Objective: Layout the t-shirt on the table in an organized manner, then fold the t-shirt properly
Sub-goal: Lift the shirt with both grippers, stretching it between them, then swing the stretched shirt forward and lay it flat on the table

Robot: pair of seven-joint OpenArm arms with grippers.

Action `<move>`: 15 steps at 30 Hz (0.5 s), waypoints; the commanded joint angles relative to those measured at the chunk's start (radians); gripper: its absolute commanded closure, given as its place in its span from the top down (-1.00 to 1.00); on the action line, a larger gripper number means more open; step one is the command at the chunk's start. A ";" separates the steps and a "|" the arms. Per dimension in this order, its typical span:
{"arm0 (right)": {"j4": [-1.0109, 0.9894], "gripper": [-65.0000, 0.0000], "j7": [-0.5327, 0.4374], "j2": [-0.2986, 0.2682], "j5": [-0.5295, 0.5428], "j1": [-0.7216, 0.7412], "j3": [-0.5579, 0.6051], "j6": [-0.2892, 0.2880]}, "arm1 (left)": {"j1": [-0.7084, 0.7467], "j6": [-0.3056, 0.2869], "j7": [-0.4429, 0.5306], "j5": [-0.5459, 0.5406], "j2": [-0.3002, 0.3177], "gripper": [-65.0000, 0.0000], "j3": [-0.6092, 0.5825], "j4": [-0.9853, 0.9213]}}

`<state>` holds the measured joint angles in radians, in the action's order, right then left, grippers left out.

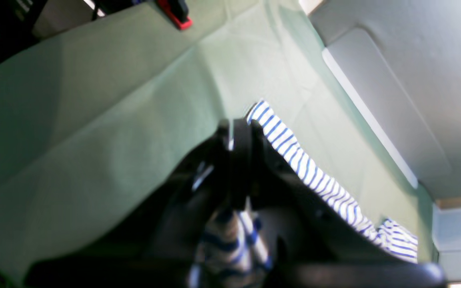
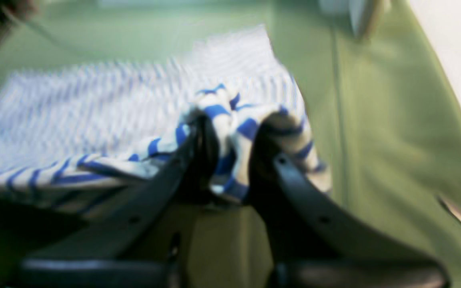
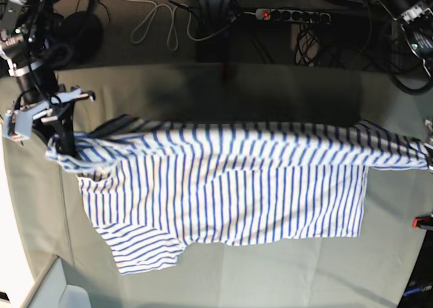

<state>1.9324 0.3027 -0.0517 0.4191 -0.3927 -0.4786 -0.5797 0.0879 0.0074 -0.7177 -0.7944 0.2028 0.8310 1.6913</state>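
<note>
Grey-green cloth covers the table (image 3: pixel 223 281), with cables and a power strip (image 3: pixel 292 15) on the floor beyond its far edge. Across the middle lies the shirt (image 3: pixel 230 193), stretched wide from left to right, its upper edge lifted at both ends and a sleeve spread at the near left. At the far left, the right gripper (image 2: pixel 226 140) is clamped on a bunched fold of striped fabric. At the right edge, the left gripper (image 1: pixel 240 132) is closed tight, with cloth pinched between its jaws; that view is blurred, so the exact grip point is unclear. A red clamp (image 1: pixel 176 14) sits on the table's edge.
</note>
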 commanded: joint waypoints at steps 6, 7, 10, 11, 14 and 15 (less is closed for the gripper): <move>0.014 -1.00 -0.024 -0.012 0.008 0.002 -0.012 -0.007 | -0.017 -0.005 0.028 -0.012 0.022 -1.00 0.004 -0.001; 0.014 -1.00 -0.024 -0.012 0.008 0.002 -0.007 -0.007 | -0.018 -0.005 0.031 -0.012 0.022 -1.00 0.004 -0.001; 0.015 -1.00 -0.024 -0.012 0.008 0.004 -0.007 -0.007 | -0.018 -0.005 0.030 -0.012 0.022 -1.00 0.004 0.010; 0.015 -1.00 -0.024 -0.012 0.008 0.004 -0.007 -0.007 | -0.018 -0.005 0.030 -0.012 0.022 -1.00 0.004 0.010; 0.020 -1.00 -0.032 -0.007 0.008 0.002 -0.013 -0.007 | -0.017 -0.005 0.030 -0.012 0.022 -1.00 0.011 0.010; 0.022 -1.00 -0.033 -0.007 0.008 0.001 -0.013 -0.007 | -0.014 -0.005 0.031 -0.012 0.022 -1.00 0.012 0.011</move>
<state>1.9312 0.3080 -0.0521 0.4084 -0.3946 -0.4843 -0.5797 0.0834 0.0074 -0.7143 -0.7979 0.2047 0.8349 1.6821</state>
